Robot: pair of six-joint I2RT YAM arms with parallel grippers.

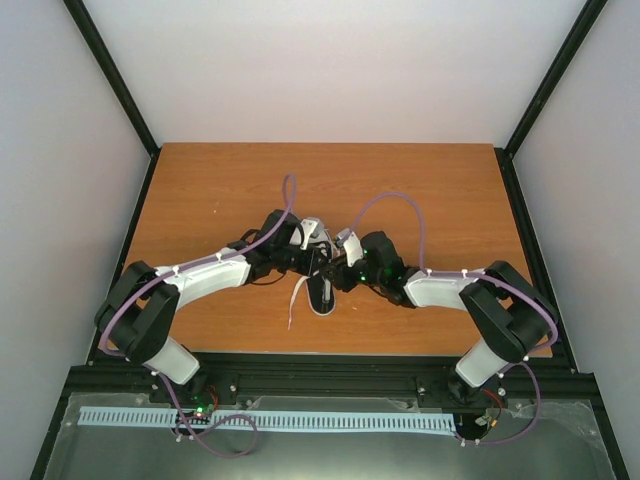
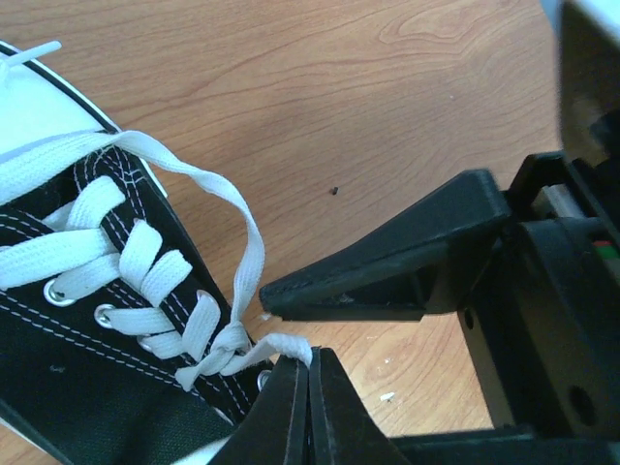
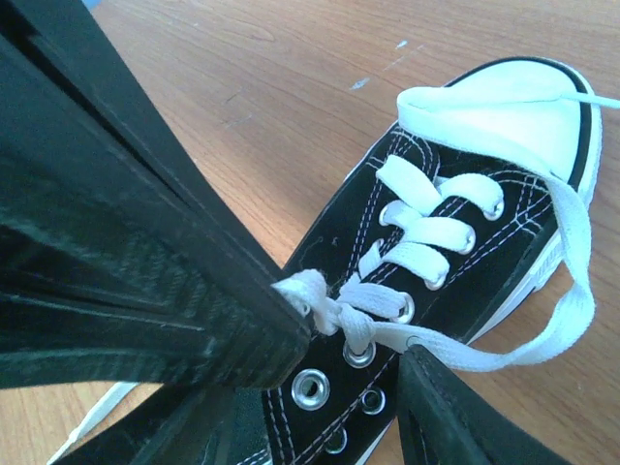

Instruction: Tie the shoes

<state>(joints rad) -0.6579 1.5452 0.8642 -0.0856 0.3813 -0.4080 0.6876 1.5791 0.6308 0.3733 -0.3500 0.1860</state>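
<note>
L wrist cam: left hand [image 2: 308,373] pinches lace [image 2: 250,257] tight. R wrist cam: right hand [image 3: 354,341] half-open astride sneaker [image 3: 504,247].

The shoe [image 1: 322,293] lies on the surface [image 1: 430,190] near its middle, between the two arms. The left end effector [image 2: 308,366] sits just beside the shoe's top eyelets [image 2: 102,314], its tips pressed together on a lace [image 2: 287,346] that comes out of them. Another strand arcs out from the shoe's side over the surface. The right end effector [image 3: 356,339] straddles the lace crossing above the top eyelets: neither finger touches the crossing, and one stands at the shoe's edge. From there a strand runs out past the sole and loops back onto the toe cap [image 3: 504,107].
</note>
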